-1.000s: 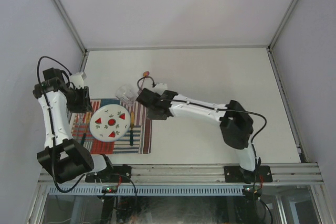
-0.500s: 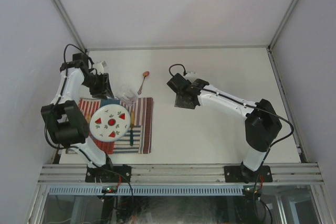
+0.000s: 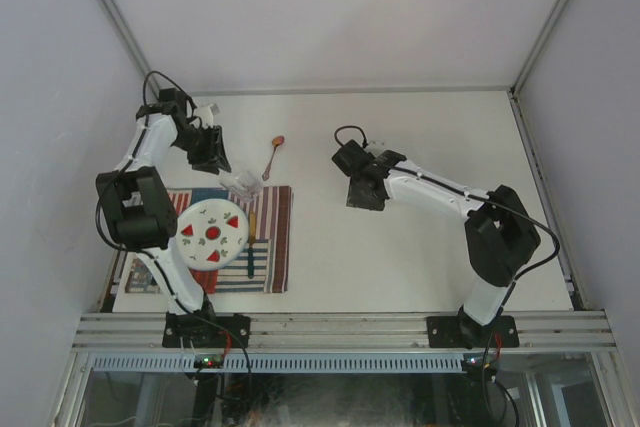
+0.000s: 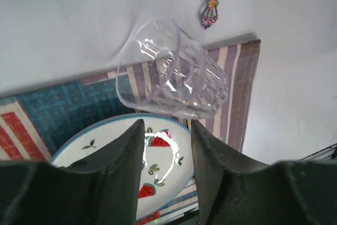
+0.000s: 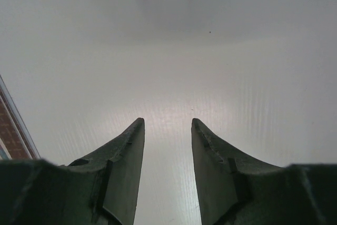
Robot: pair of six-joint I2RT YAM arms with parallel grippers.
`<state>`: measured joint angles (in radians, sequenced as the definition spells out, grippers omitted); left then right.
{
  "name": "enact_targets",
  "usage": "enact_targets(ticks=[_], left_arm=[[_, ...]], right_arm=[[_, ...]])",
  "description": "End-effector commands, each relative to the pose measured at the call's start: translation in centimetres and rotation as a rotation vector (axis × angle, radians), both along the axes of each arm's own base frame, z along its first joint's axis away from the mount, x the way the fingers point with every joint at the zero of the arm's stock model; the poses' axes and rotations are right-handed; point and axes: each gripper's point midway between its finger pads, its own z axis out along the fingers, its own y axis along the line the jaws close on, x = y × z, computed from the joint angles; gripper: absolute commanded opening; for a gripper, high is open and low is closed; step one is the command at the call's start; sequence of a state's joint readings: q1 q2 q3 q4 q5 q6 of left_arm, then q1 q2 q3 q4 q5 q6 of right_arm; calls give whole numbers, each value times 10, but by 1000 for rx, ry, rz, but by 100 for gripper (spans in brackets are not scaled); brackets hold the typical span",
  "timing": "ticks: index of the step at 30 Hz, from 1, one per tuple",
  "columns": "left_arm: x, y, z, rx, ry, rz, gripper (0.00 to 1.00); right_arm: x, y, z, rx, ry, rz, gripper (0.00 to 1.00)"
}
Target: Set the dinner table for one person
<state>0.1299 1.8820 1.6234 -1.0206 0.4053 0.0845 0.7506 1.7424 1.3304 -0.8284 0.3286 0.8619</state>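
Since a second ago the right gripper (image 5: 166,122) is being drawn off the cup (image 4: 171,75), the left gripper (image 4: 166,125) brought to it, both parted and empty over the dinner table (image 3: 420,137) beneath, judged rigid, fixed, offering no handhold.

White links (image 3: 430,190), black joints (image 3: 500,242), black cables (image 3: 347,130), dark right claw (image 5: 166,121).

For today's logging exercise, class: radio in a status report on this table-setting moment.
Left gripper open, empty, by the clear glass. Right gripper open, empty, over bare dinner table. Plate on placemat; spoon off it. Nothing seen blocking.
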Motion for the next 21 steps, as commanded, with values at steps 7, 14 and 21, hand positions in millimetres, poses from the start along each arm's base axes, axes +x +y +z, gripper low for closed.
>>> enact_targets(ticks=[7, 14, 21], left_arm=[[29, 5, -9, 21, -44, -13, 42], [35, 3, -21, 9, -26, -30, 42], [31, -2, -31, -23, 8, -46, 41]], right_arm=[[16, -9, 14, 30, -42, -7, 39], [21, -6, 7, 33, -19, -1, 39], [24, -3, 4, 33, 3, 8, 38]])
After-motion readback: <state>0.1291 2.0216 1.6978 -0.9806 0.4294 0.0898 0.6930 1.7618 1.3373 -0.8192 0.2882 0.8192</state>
